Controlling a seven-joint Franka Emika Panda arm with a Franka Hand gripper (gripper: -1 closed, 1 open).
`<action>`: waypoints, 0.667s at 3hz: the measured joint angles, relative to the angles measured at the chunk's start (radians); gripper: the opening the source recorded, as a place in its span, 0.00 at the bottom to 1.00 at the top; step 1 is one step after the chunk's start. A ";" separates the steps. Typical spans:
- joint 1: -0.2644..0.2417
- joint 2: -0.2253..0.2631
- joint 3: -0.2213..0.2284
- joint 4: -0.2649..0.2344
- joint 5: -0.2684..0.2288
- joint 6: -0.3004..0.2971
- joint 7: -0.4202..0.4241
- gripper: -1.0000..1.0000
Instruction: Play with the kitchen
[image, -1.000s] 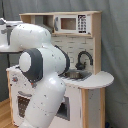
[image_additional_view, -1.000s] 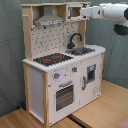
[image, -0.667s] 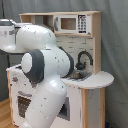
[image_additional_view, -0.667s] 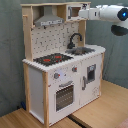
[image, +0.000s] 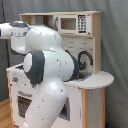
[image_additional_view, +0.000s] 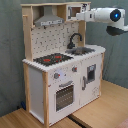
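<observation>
Since 1 second ago the arm (image_additional_view: 102, 14) has slid toward the second exterior view's left, so its white front end now reaches the top right corner of the kitchen (image_additional_view: 60, 75), level with the upper shelf; before, it hung further off to that side. In the first exterior view its bulky white joints sit a little lower and wider across the toy than they did.

Whether the jaws are open or closed cannot be told: the tip of the arm merges with the shelf edge in the second exterior view, and the first exterior view hides it behind the arm's own body.

In the second exterior view the kitchen stands on a wooden floor (image_additional_view: 100, 112) against a grey curtain (image_additional_view: 10, 55). Its hob (image_additional_view: 52, 59) with 2 red rings lies on the counter, the sink (image_additional_view: 82, 50) beside it toward the view's right, and the black tap (image_additional_view: 75, 39) curves up just behind the sink. Below the hob are the knobs (image_additional_view: 65, 73) and the oven door (image_additional_view: 64, 95). The hood (image_additional_view: 49, 20) hangs above the hob under the top shelf.

In the first exterior view the arm covers most of the kitchen's front; the top shelf with a small microwave (image: 69, 23), the tap and a rounded counter end (image: 99, 79) show clearly.
</observation>
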 joint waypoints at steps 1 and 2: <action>-0.005 0.003 -0.048 0.005 -0.002 0.097 0.003 1.00; -0.034 0.044 -0.072 0.008 -0.028 0.177 0.003 1.00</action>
